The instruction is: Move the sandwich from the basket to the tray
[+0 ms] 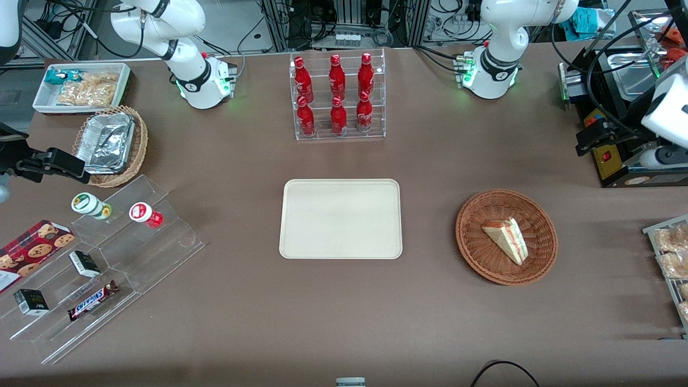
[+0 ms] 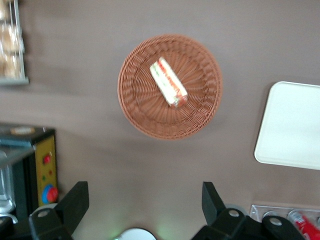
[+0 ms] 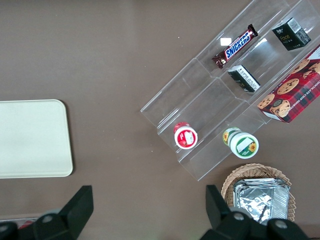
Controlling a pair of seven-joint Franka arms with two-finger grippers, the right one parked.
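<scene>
A brown table seen from the front, taken here from one end to the other. At the parked arm's end sit a white bin (image 1: 80,86) of snack packets, a tan basket (image 1: 112,146) holding foil containers, and a clear stepped stand (image 1: 102,258) with small jars, boxes and a chocolate bar. Mid-table, a clear rack (image 1: 338,97) of red bottles stands farther from the camera than the tray (image 1: 341,218), which lies flat and bare. Toward the working arm's end, well apart from the tray, is the basket (image 1: 475,252), and the sandwich (image 1: 506,238) lies on its side in it, roughly centred, clear of the woven rim.

The gripper (image 2: 145,202) hangs high above the table, short of the basket, with its two fingers spread wide and nothing between them. It is not clearly visible in the front view.

The task looks to be at its very start: the approach to the sandwich. The next move likely calls for travelling over the basket, turning the fingers to straddle the wedge across its narrow width, then descending inside the rim.

Bare table surrounds the basket and the tray on every side, so the carry path looks open. A black machine (image 1: 623,134) and a rack of baked goods (image 1: 672,263) crowd the table edge near the working arm.
</scene>
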